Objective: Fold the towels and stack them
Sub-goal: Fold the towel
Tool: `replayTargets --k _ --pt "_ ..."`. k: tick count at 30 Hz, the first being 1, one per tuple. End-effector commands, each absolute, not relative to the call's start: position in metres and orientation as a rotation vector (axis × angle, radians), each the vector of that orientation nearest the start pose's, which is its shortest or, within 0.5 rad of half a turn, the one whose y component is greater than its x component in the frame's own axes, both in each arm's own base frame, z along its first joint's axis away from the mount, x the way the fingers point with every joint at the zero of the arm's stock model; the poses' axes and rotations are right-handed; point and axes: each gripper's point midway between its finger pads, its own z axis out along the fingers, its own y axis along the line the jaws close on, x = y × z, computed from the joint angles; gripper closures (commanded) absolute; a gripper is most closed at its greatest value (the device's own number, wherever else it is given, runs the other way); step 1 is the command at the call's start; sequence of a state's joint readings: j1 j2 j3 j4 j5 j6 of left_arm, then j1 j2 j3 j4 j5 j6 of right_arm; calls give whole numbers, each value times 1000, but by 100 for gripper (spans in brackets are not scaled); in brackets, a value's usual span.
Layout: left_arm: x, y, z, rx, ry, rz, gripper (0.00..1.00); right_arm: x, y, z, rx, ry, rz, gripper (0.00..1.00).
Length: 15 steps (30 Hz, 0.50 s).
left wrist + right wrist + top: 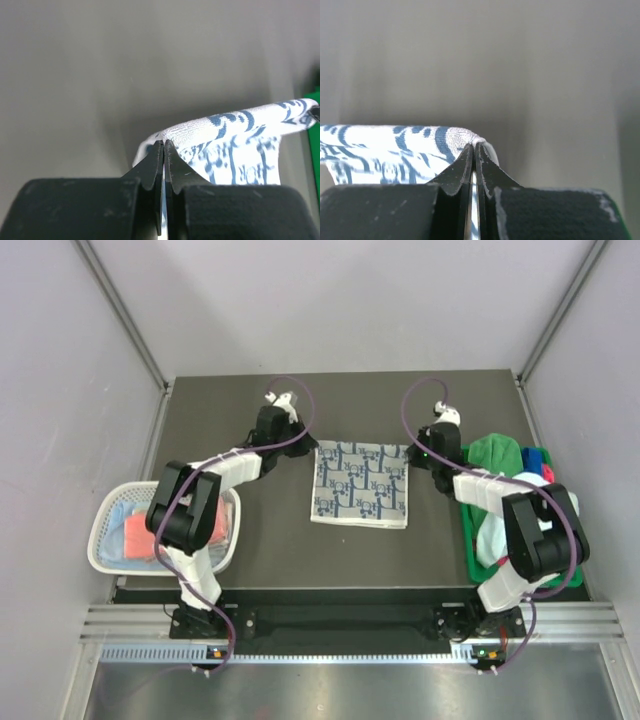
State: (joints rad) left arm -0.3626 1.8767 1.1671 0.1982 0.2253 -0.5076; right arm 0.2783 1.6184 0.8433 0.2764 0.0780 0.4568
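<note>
A white towel with a navy pattern (362,485) lies spread flat on the dark table (280,540). My left gripper (306,443) is shut on its far left corner. In the left wrist view the pinched corner of the towel (240,130) sits between the closed fingertips of that gripper (164,142). My right gripper (414,452) is shut on the far right corner. The right wrist view shows the towel (385,140) pinched in that gripper (474,145). Both corners are lifted slightly off the table.
A white mesh basket (105,525) at the left edge holds a coral pink towel (138,535) and a pale one. A green bin (468,540) at the right edge holds green (495,452), blue (535,455) and white (492,535) towels, partly hidden by the right arm.
</note>
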Motion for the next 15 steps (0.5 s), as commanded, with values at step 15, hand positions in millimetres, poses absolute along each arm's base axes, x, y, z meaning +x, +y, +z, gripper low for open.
replayTargets --k 15 --pt "375 -243 107 68 2101 -884 100 346 129 107 236 1996 502 100"
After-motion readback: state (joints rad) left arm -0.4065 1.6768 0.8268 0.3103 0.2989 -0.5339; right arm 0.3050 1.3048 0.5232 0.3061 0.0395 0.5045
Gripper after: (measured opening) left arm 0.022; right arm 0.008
